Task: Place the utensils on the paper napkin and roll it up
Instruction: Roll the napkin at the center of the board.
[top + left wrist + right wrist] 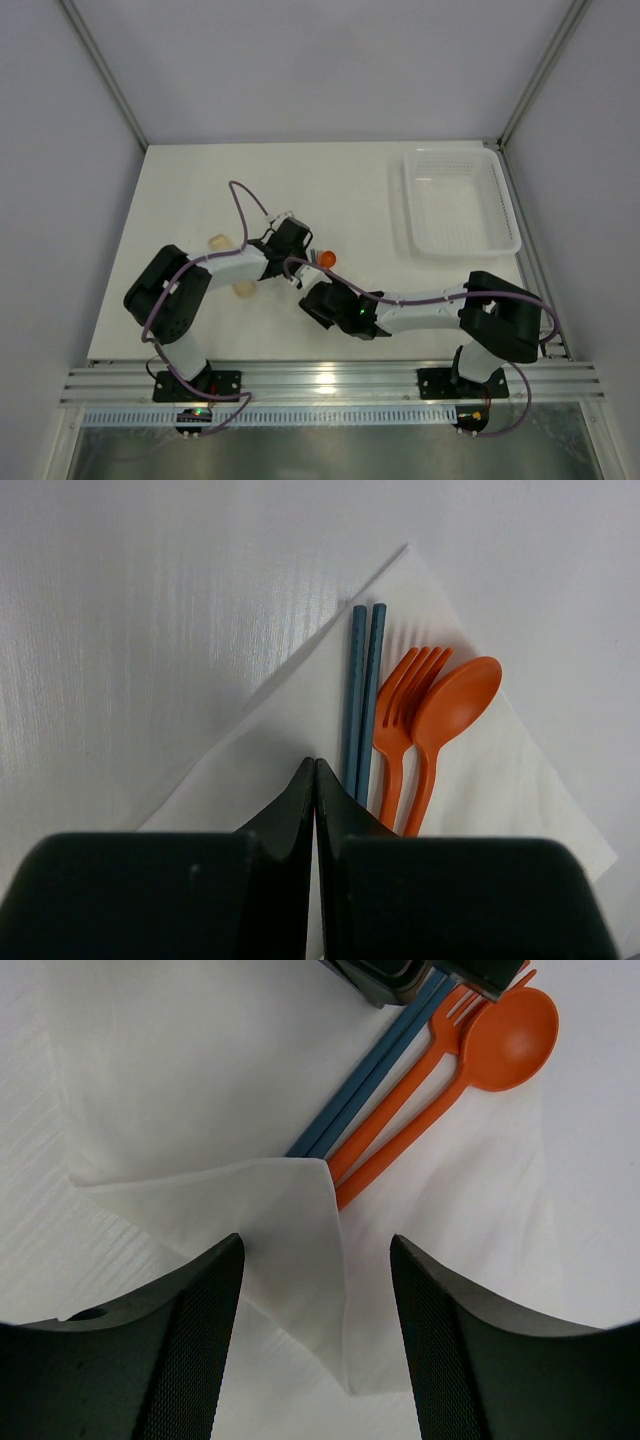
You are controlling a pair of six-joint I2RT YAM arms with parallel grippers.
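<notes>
The white paper napkin (480, 780) lies flat on the table with the utensils on it: two blue chopsticks (362, 690), an orange fork (400, 710) and an orange spoon (455, 700), side by side. My left gripper (315, 767) is shut, its tips on the napkin just left of the chopsticks' near ends. My right gripper (318, 1260) is open over the napkin (200, 1080), with a folded-up corner (290, 1230) lying between its fingers over the handle ends. The chopsticks (370, 1072), fork (400, 1087) and spoon (510, 1045) show beyond it. In the top view the spoon (325, 259) and the tips of the chopsticks show between the arms.
A white plastic mesh basket (460, 205) stands at the back right. Two small pale tan pieces (216, 241) (243, 289) lie beside the left arm. Purple cables loop over both arms. Both wrists sit close together at the table's middle.
</notes>
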